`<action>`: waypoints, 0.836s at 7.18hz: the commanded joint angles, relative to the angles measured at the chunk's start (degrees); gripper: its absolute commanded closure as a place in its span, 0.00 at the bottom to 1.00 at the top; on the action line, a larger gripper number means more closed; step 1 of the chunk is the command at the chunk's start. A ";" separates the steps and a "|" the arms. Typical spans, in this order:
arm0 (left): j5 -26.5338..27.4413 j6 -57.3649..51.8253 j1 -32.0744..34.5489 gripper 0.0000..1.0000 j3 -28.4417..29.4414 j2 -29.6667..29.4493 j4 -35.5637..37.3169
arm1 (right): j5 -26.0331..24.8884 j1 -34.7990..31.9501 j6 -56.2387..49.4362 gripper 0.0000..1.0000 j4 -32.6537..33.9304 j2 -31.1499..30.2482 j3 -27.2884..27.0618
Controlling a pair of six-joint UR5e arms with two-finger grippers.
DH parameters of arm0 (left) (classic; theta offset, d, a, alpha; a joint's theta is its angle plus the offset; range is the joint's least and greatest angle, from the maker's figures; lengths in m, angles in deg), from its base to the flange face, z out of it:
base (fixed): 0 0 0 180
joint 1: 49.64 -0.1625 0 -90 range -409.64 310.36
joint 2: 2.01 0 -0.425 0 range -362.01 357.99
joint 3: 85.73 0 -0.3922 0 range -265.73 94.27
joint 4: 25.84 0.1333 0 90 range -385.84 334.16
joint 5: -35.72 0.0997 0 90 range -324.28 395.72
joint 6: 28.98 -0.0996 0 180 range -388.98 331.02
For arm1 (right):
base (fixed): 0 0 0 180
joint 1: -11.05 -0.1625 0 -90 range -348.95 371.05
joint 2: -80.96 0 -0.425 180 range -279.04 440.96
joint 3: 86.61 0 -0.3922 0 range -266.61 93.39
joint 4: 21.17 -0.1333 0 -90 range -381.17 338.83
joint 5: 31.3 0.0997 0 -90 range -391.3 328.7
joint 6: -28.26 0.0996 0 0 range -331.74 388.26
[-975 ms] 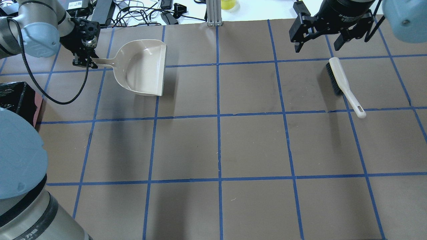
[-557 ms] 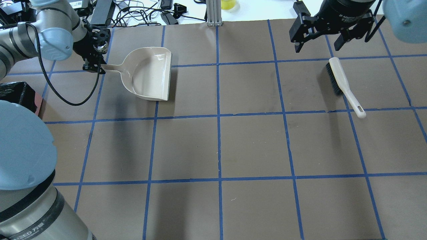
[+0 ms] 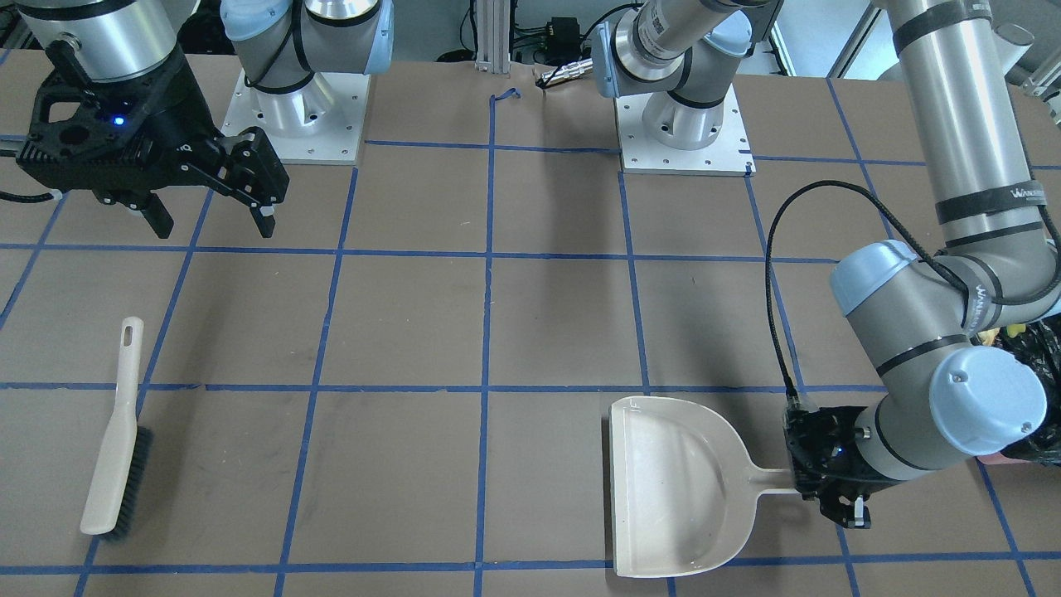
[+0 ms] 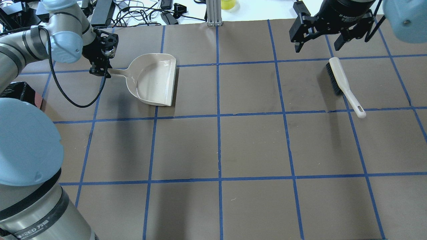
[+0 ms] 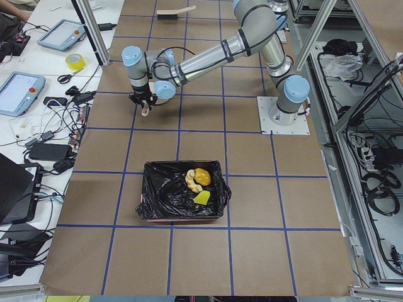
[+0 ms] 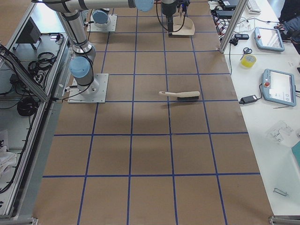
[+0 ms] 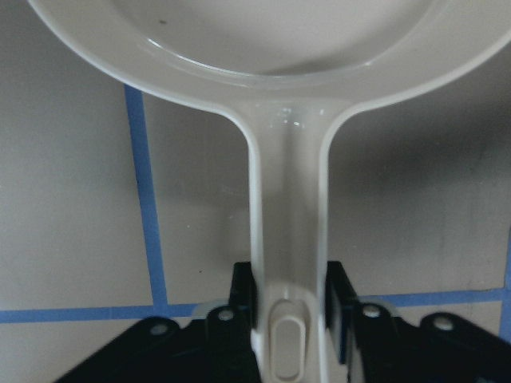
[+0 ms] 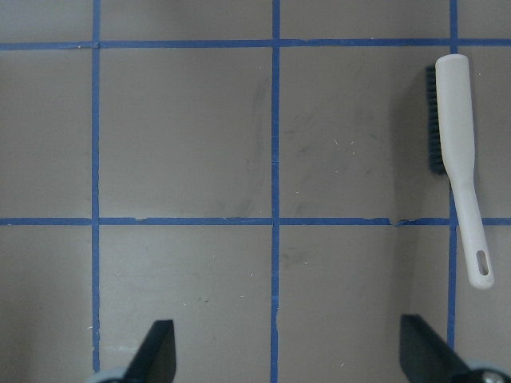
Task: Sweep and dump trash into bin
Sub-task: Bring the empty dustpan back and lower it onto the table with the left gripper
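My left gripper [image 4: 100,68] is shut on the handle of the beige dustpan [image 4: 155,80], which is empty and level at the far left of the table. The wrist view shows the black fingers [image 7: 243,291] clamping the handle [image 7: 287,199]. The bin [image 5: 154,198], a box lined with a black bag, holds the golden-brown lump [image 5: 203,176], the yellow sponge [image 5: 201,198] and the pale crescent [image 5: 191,181]. My right gripper [image 4: 317,46] is open and empty, above the table just beyond the brush [image 4: 343,85].
The cream hand brush [image 3: 116,431] with black bristles lies flat on the brown paper, handle toward the robot. The bin's corner [image 4: 18,95] shows at the overhead view's left edge. Cables and devices lie beyond the table's far edge [image 4: 140,13].
My left arm has carried the dustpan to the right and a little nearer the robot. The right arm and the brush have not moved.
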 commanded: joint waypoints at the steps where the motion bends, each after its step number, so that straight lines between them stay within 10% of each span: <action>1: 0.08 -0.10 0.73 1.00 -0.20 0.13 -0.31 | 0.09 0.00 -0.04 0.00 0.07 -0.03 0.00; 2: 0.08 -0.79 0.73 1.00 -0.20 0.04 -0.05 | 0.09 0.00 -0.04 0.00 0.07 -0.03 0.00; 6: 0.00 -0.80 0.82 0.37 -1.08 -0.49 0.04 | 0.09 0.00 -0.04 0.00 0.07 0.06 0.00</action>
